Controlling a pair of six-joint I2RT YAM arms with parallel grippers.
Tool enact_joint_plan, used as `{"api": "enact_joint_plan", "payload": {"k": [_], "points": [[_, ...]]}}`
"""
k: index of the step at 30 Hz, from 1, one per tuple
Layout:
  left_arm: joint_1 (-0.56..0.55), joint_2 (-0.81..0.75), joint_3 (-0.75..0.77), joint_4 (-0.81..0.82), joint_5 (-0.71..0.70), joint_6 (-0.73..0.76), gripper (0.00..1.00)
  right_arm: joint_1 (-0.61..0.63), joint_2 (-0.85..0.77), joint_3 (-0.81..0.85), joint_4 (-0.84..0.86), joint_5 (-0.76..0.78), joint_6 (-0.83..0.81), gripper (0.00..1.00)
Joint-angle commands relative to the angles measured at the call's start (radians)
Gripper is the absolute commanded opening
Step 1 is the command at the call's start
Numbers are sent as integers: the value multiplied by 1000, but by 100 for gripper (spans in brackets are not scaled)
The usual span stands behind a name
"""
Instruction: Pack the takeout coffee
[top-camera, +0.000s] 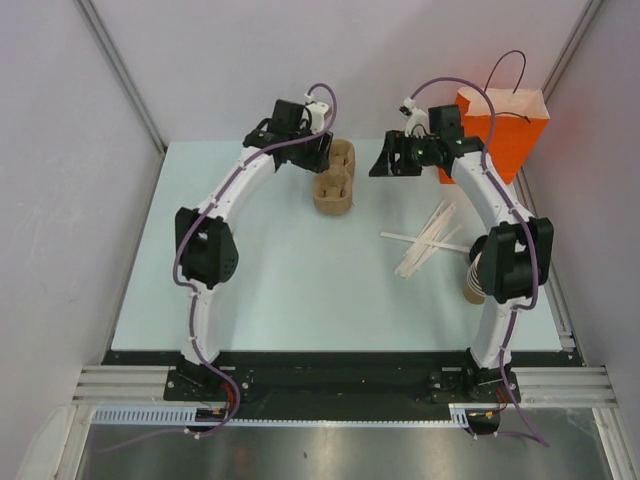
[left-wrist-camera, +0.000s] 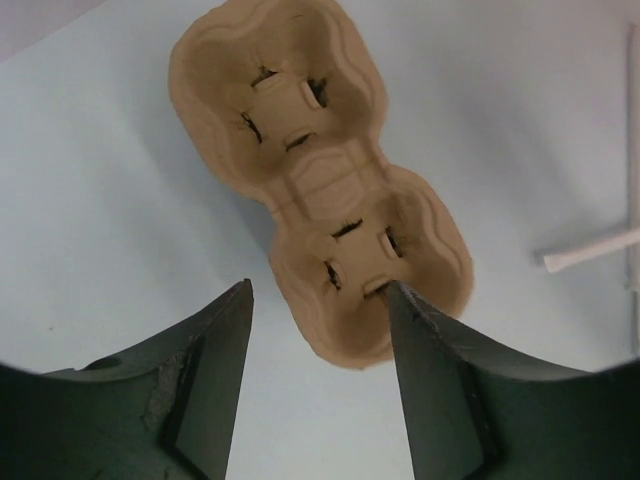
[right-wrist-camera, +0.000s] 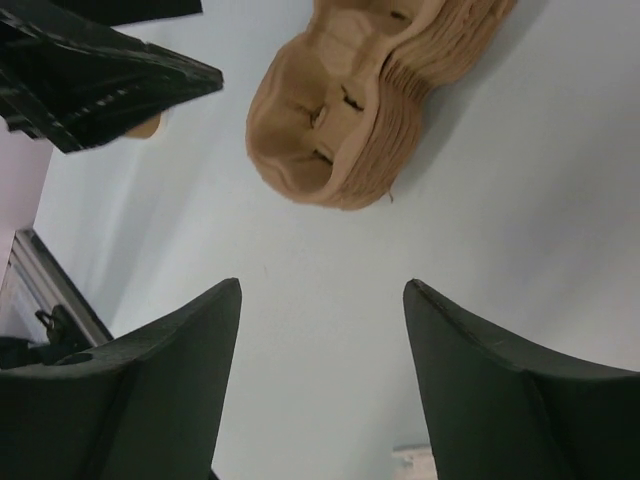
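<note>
Left end effector (left-wrist-camera: 318, 288), spread, hovers over the brown moulded-pulp two-pocket carrier (left-wrist-camera: 320, 180), probably to steady it; right end effector (right-wrist-camera: 322, 285) spread too.

The table (top-camera: 280, 290) is lying open through the middle and near side. At the far centre the carrier stack (top-camera: 335, 182) is standing in the way, the left gripper (left-wrist-camera: 318, 300) hanging spread over it and the right gripper (right-wrist-camera: 322, 295) hanging spread near its right. Loose stirrers (top-camera: 428, 240) are littering the right, and an orange bag (top-camera: 503, 130) is blocking the far-right corner.
</note>
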Motion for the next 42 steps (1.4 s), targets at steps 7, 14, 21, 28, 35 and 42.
{"api": "enact_joint_plan", "payload": {"k": [7, 14, 21, 28, 35, 42], "points": [[35, 109, 73, 127, 5, -90, 55, 116, 251, 295, 105, 103, 7, 51], [58, 141, 73, 174, 67, -141, 49, 159, 384, 431, 124, 149, 11, 43], [58, 153, 64, 187, 88, -155, 50, 168, 418, 439, 127, 183, 12, 43], [61, 165, 55, 191, 95, -172, 51, 176, 435, 430, 122, 212, -13, 44], [61, 171, 46, 196, 96, -176, 51, 176, 453, 428, 122, 210, -24, 44], [61, 173, 44, 200, 98, -179, 51, 176, 456, 430, 124, 220, -24, 41]]}}
